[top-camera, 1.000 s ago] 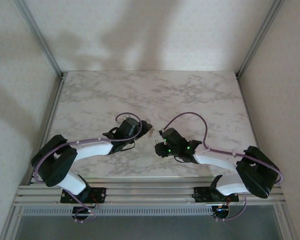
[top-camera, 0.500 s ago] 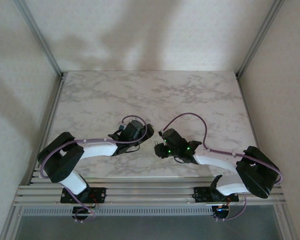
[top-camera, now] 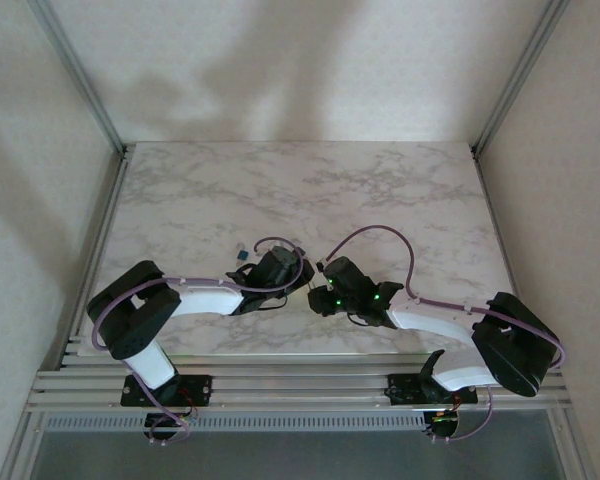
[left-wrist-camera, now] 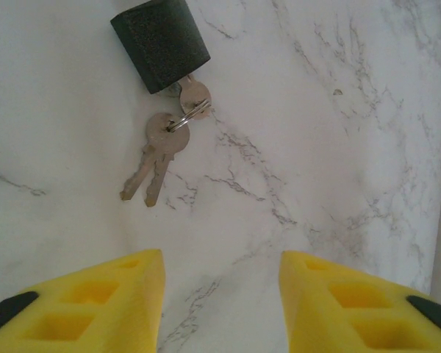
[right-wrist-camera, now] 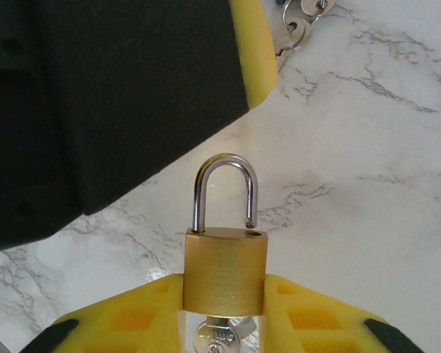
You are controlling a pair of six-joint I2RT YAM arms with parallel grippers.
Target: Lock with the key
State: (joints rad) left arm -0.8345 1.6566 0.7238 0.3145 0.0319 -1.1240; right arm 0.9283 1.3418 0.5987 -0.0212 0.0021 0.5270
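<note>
A brass padlock stands upright with my right gripper shut on its body. Its steel shackle is raised, the right leg out of its hole. A silver key sits in the keyway below. In the top view the right gripper is close beside the left gripper at the table's near middle. My left gripper is open over bare marble. Ahead of it lie a dark padlock and a ring of keys.
The left arm's black body and one yellow finger crowd the upper left of the right wrist view, just above the shackle. Spare keys lie beyond it. The marble table runs back to the white walls.
The left arm has swung right and nearer, bringing its gripper close beside the right gripper. The right arm has held still with the brass padlock.
</note>
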